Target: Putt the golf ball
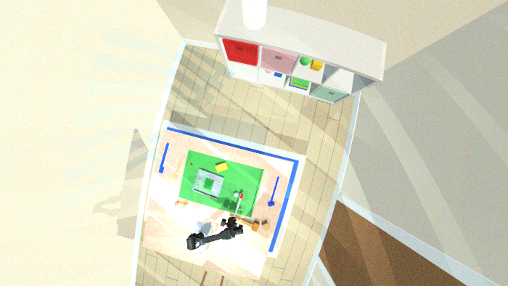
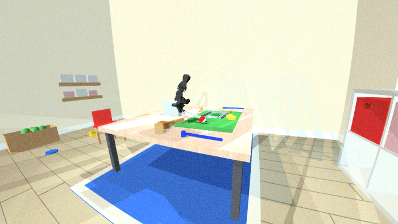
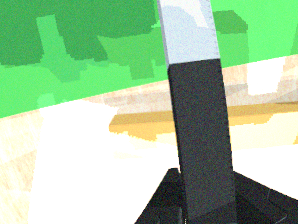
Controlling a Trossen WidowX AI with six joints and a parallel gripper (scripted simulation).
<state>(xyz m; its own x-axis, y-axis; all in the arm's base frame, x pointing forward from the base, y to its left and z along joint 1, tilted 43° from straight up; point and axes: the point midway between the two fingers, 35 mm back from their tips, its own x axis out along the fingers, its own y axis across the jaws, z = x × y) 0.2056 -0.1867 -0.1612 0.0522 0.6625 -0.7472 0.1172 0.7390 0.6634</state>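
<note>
Where the table (image 2: 182, 139) carries the putting set, a green mat (image 1: 247, 178) covers its middle, with the raised green (image 1: 208, 182) and its grey ramp standing on the mat's left part in the top view. A blue mallet (image 2: 200, 136) lies on the table near its front edge in the exterior view, and a wooden block (image 2: 160, 127) sits just beside the mat. The dark arm (image 1: 214, 237) reaches from the table's near side toward the mat. The gripper (image 1: 234, 221) is clenched on the dark handle of the red putter (image 1: 239, 203), whose pale shaft slants down to its red head on the mat. The golf ball (image 1: 236, 194) rests just beside that head. A yellow block (image 1: 221, 166) lies near the mat's far edge.
</note>
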